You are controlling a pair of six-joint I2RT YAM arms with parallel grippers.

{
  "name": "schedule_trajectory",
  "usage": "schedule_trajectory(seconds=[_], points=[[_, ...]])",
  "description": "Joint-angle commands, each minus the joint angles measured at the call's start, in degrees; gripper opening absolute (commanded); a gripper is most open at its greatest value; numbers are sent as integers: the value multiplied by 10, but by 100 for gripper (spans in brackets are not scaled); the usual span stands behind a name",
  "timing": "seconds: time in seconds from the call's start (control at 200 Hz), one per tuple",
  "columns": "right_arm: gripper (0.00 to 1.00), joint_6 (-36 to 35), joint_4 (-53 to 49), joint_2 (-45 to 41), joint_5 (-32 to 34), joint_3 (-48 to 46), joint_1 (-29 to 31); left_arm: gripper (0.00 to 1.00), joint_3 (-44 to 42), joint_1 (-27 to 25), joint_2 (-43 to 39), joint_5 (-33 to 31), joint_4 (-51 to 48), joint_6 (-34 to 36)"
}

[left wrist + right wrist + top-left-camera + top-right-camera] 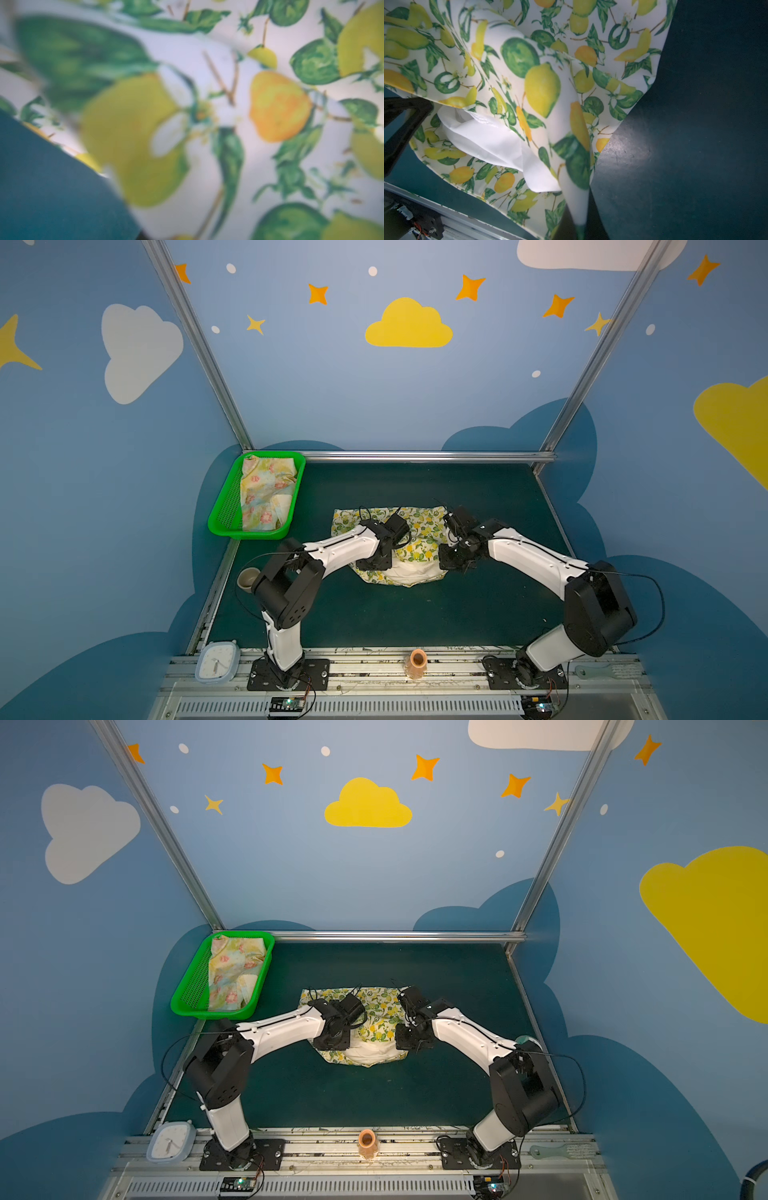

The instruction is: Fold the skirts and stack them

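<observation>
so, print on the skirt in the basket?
Skirt: pink flowers on pale yellow; best in a top view.

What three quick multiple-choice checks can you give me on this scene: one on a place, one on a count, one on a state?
1. Where does the flowered skirt lie?
A) spread out at the centre
B) in the green basket
C) hanging from a gripper

2. How many skirts are in view?
A) one
B) two
C) three

3. How is the right gripper?
A) open, holding nothing
B) shut on the basket
C) shut on the lemon skirt

Answers:
1 B: both top views show it inside the basket's walls.
2 B: only the flowered one and the lemon one appear.
3 C: the right wrist view shows the lemon cloth drawn up to a pinched point in its grip.
</observation>
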Motion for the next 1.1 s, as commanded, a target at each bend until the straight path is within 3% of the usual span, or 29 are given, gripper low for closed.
schedule_trajectory(seconds=[0.0,0.045,0.22,0.33,0.486,0.641,0.731,0.806,0.871,0.931,1.096], points=[[0,2,-2,-10,-5,-6,-4,18,7,7,14,2,1,14],[0,2,1,-12,-14,-6,-7,4,6,10,12,7,3,13],[0,-1,-1,-24,-37,10,-31,4,11,33,-30,10,-13,14],[0,-14,-20,-19,-58,69,-60,4,58,72,-77,14,-43,27],[0,-61,-47,14,-71,229,-112,4,194,140,-109,-1,-69,67],[0,-69,-6,60,-49,407,-162,4,395,190,-71,-22,-77,133],[0,-93,50,59,-68,448,-180,4,531,201,-33,-42,-119,154],[0,-97,49,52,-68,469,-185,4,583,202,-24,-58,-136,167],[0,-105,41,43,-76,459,-185,4,564,201,-40,-52,-135,162],[0,-106,41,29,-92,419,-183,4,495,201,-71,-22,-114,163],[0,-101,92,-44,-96,208,-166,4,150,194,-216,39,37,79]])
